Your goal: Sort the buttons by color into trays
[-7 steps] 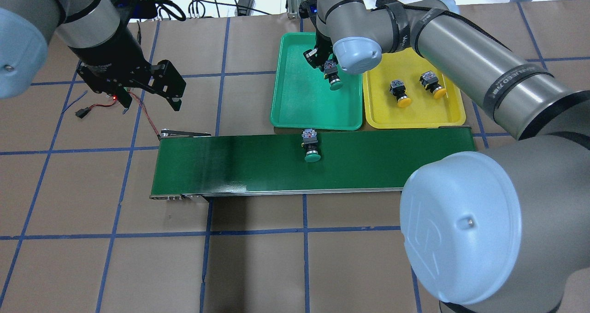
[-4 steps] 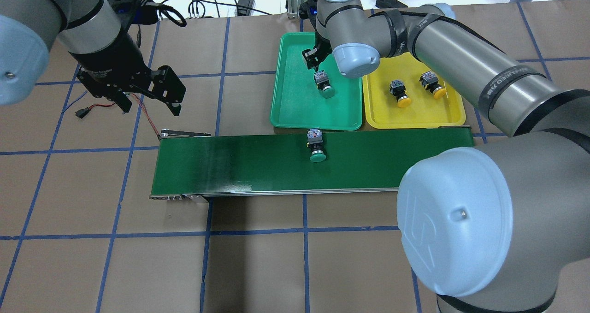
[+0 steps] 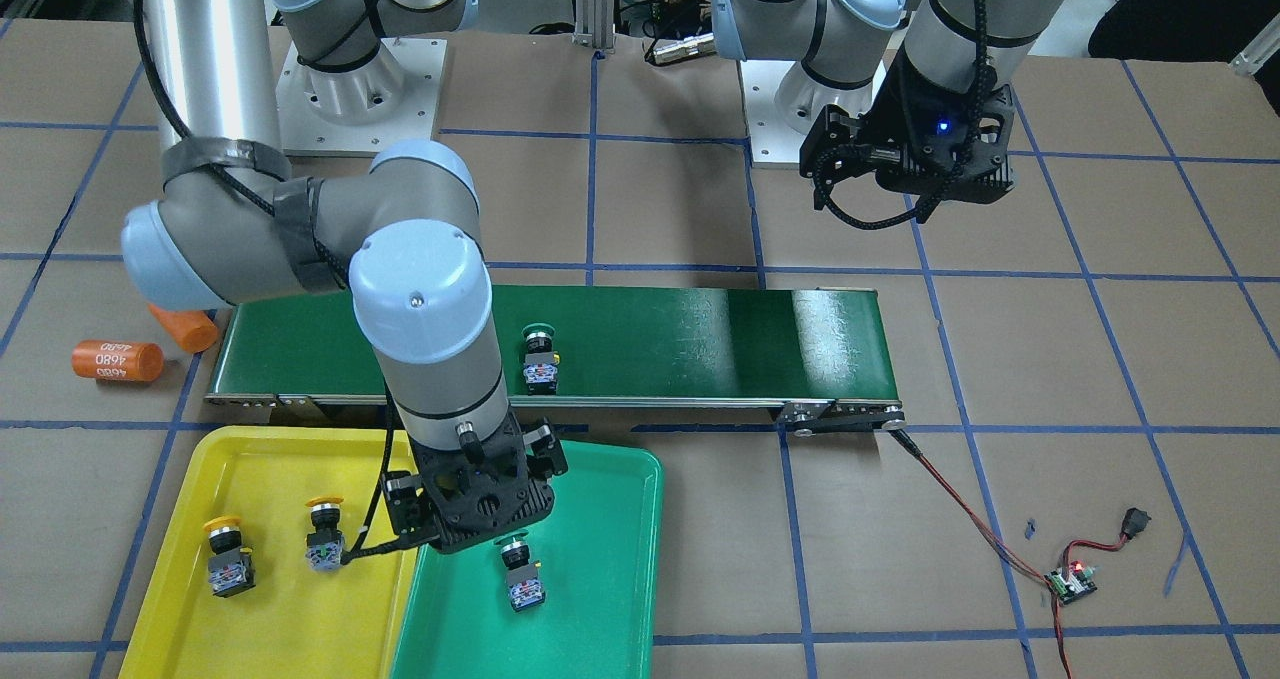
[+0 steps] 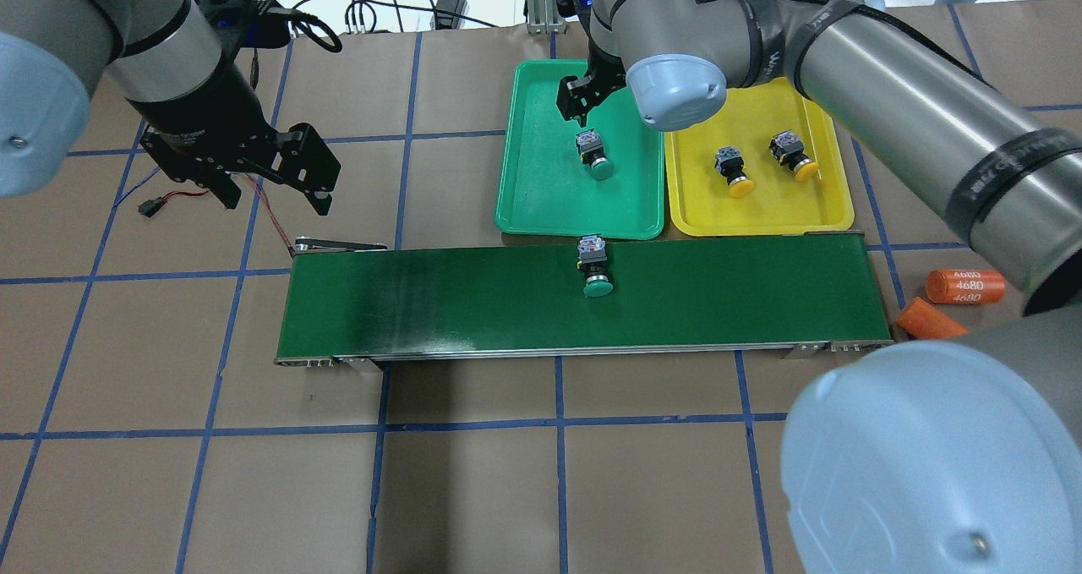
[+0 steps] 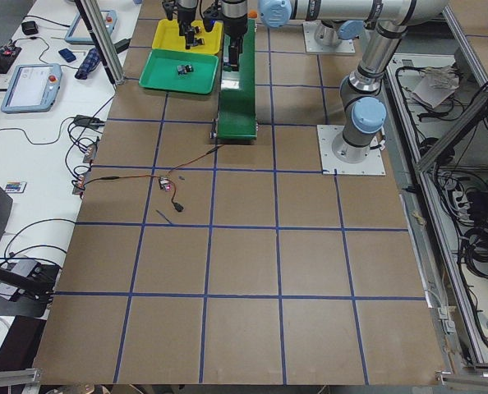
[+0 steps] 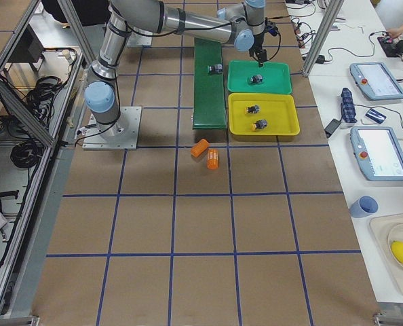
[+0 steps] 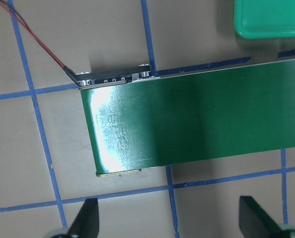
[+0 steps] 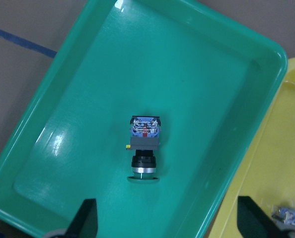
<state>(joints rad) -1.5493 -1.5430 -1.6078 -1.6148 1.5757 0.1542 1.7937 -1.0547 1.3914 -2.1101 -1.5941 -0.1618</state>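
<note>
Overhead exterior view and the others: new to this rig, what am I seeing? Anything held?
Two robot arms share a table. The overhead view looks from behind them; the front-facing view faces them, so sides swap; wrist cameras look down past each tool. The right tool is open above a green-capped button lying in the green tray. Two yellow-capped buttons lie in the yellow tray. A second green-capped button lies on the conveyor belt. The left tool hangs open near the belt's end. Nothing is held.
</note>
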